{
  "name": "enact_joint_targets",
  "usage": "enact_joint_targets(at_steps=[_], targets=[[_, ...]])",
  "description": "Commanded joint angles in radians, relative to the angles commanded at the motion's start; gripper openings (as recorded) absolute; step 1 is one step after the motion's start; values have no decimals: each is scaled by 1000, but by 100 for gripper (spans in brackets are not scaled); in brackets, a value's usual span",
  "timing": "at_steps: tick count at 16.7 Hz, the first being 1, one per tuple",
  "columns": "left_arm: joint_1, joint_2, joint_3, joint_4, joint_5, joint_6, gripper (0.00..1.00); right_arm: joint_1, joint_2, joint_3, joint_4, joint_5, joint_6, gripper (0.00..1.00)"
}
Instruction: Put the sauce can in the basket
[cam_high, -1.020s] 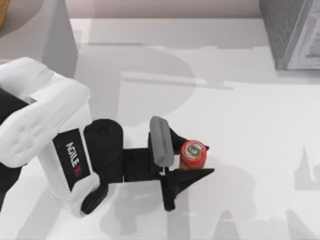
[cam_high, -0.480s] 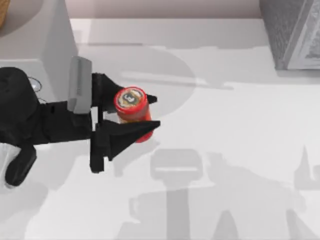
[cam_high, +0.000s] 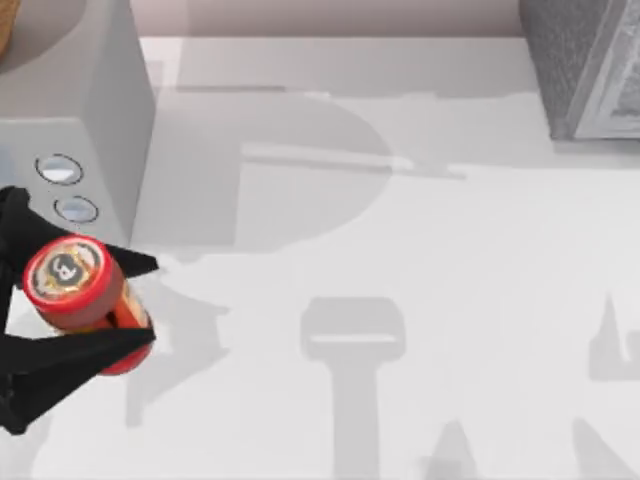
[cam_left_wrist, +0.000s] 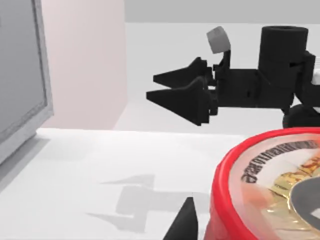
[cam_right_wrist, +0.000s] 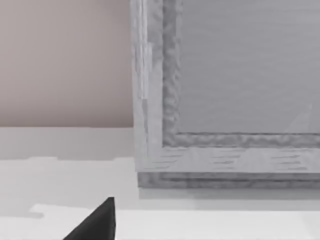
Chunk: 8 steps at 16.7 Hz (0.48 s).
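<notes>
The sauce can (cam_high: 78, 285) is red with an orange label band and a pale, gold-marked top inside a red rim. It hangs tilted at the far left of the top view, above the table. My left gripper (cam_high: 150, 300) is shut on it, one black finger on each side. The left wrist view has the can's red rim and label (cam_left_wrist: 270, 190) close up beside one fingertip (cam_left_wrist: 186, 222). My right gripper (cam_left_wrist: 151, 87) hangs farther off in that view, open with nothing in it. A brown curved sliver (cam_high: 4, 25) sits in the top left corner; I cannot tell whether it is the basket.
A tall grey block (cam_high: 70, 90) with two round silver discs (cam_high: 60, 170) stands at the back left, just behind the held can. A textured grey box (cam_high: 585, 65) fills the back right corner and looms ahead in the right wrist view (cam_right_wrist: 225, 100).
My left gripper has lifted the sauce can off the table's middle and carried it left and higher, to the far left edge. The right arm's shadow has not shifted.
</notes>
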Motion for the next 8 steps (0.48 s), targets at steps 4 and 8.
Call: enact_joint_targets(at_steps=[4, 8], targets=[[146, -371, -98, -136, 142, -113, 0, 0, 0, 0, 0, 0, 0, 100], [248, -620, -166, -225, 236, -196, 0, 0, 0, 0, 0, 0, 0, 100]])
